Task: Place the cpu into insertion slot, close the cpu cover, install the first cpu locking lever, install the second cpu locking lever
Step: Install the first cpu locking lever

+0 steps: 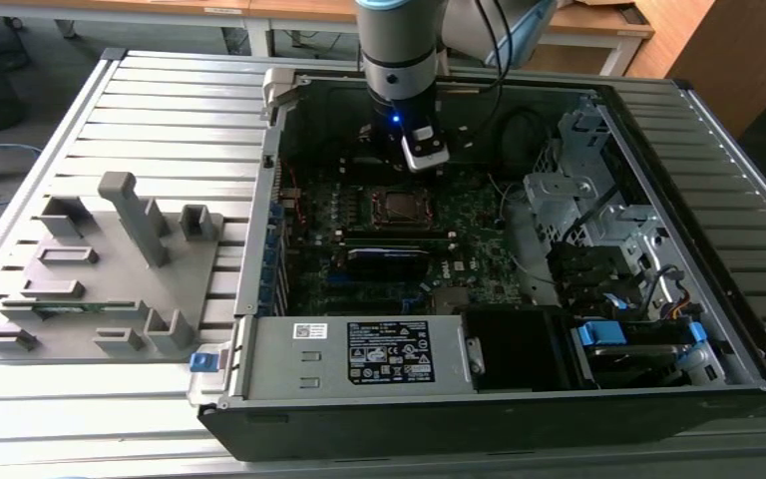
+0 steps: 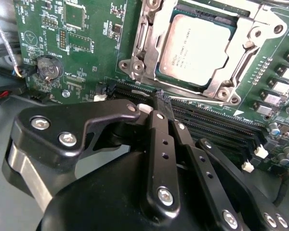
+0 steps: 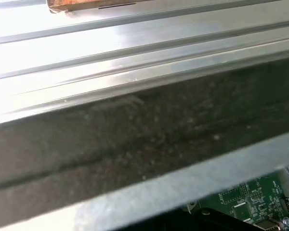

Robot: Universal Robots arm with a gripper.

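The cpu (image 2: 195, 48), a flat grey-brown chip, lies in the insertion slot (image 1: 397, 205) on the green board. The silver cpu cover (image 2: 216, 89) is down around it, and the chip shows through its window. A thin silver locking lever (image 2: 202, 101) runs along the socket's edge beside the memory slots. My gripper (image 2: 162, 98) is shut, its black fingers (image 2: 157, 139) pressed together. Their tips sit at the lever's end; I cannot tell whether they touch it. In the exterior view the gripper (image 1: 423, 160) hangs inside the case, just behind the socket.
The open computer case (image 1: 256, 249) lies on a ribbed metal table (image 3: 135, 43). A grey fixture tray (image 1: 104, 269) sits on the exterior view's left. Black memory slots (image 2: 221, 125), a coin battery (image 2: 48, 67), a power supply (image 1: 356, 349) and drive bays (image 1: 582, 200) surround the socket.
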